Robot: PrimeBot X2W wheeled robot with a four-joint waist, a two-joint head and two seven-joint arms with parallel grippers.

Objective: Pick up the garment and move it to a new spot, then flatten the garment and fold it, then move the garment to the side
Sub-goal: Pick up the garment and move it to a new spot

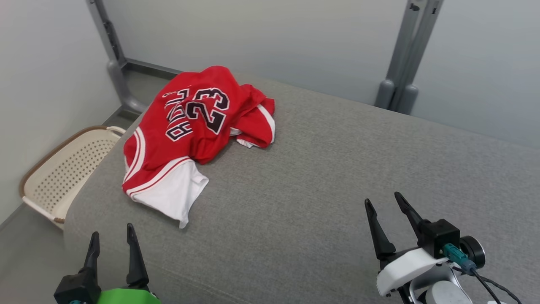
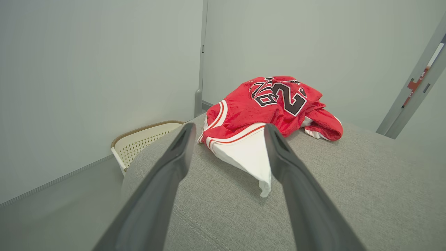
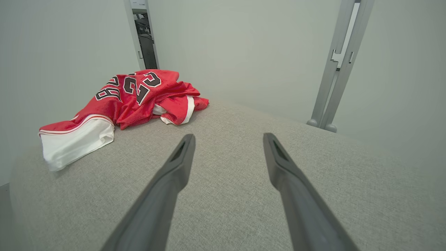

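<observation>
The garment is a red jersey with white trim and black numerals, lying crumpled at the far left of the grey cushioned surface. My left gripper hovers open at the near left edge, short of the garment's white hem. In the left wrist view the garment lies just beyond the open left gripper. My right gripper stands open over bare fabric at the near right. From the right wrist the garment sits far to the left of the open right gripper.
A cream perforated laundry basket stands on the floor left of the surface, also seen from the left wrist as the basket. Grey metal posts rise behind the surface against pale walls. Open grey fabric spans the middle and right.
</observation>
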